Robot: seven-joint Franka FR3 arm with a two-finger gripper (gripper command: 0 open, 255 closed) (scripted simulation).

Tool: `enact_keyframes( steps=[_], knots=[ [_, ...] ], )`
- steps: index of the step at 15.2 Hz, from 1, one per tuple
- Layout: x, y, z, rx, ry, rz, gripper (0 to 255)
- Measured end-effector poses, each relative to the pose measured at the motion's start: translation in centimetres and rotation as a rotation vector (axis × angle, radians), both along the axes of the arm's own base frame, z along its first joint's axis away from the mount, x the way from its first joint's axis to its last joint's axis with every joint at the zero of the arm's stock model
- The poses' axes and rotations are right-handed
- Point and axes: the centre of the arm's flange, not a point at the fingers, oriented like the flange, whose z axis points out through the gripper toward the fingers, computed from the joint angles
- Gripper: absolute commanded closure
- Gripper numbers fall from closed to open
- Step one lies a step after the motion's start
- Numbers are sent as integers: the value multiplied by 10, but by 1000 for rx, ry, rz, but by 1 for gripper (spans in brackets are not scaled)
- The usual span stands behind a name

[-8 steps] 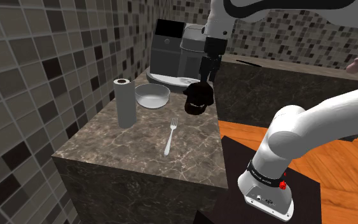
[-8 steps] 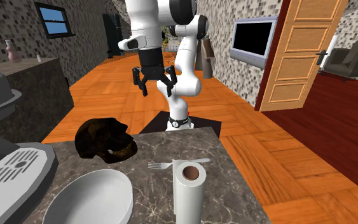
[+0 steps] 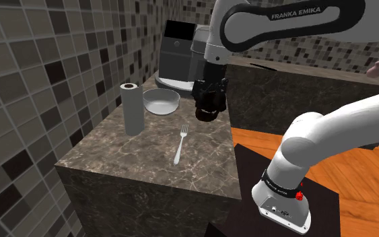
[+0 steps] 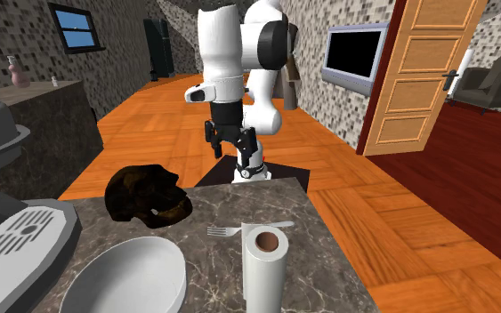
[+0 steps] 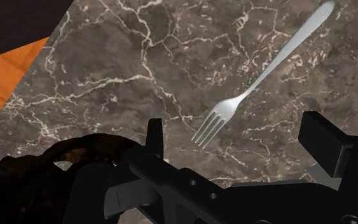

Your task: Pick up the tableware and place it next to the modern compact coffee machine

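The gripper (image 5: pixel 236 130) was released: in the wrist view its 2 black fingers (image 5: pixel 154 130) stood well apart, touching nothing. The fork (image 5: pixel 266 73) lay flat on the marble counter (image 5: pixel 139 63) ahead of the gap between them. Its tines were nearest the gripper and its handle pointed away. A dark brown skull-shaped object (image 5: pixel 37 184) sat just beside 1 finger.

In the shoulder view, the fork (image 3: pixel 181 145) rested near the middle of the counter (image 3: pixel 134 168), with its tines toward the coffee machine (image 3: pixel 178 57). From the fork, the machine stood at 12 o'clock and well apart. The white bowl (image 3: pixel 161 101) sat at 11 o'clock and the upright paper towel roll (image 3: pixel 132 108) at 10 o'clock. The gripper (image 3: pixel 208 101) hung at 1 o'clock, above the skull-shaped object (image 3: pixel 208 116).

In the second exterior view, the fork (image 4: pixel 248 228) lay just behind the roll (image 4: pixel 264 267), tines pointing to 9 o'clock. The skull-shaped object (image 4: pixel 146 196) sat at 10 o'clock of the fork, the bowl (image 4: pixel 128 276) at 8 o'clock and the machine (image 4: pixel 21 236) at 9 o'clock. The gripper (image 4: pixel 232 144) hung at 12 o'clock.
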Motion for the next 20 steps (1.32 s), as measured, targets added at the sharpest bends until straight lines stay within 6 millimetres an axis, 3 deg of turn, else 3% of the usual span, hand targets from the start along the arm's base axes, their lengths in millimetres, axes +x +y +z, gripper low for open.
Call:
enact_keyframes(
  steps=[6, 11, 20],
  knots=[
    [33, 34, -68, -39, -17, -407, 0],
    [60, 45, -117, -69, -32, -724, 0],
    [67, 44, -162, -70, -35, -773, 0]
  ],
)
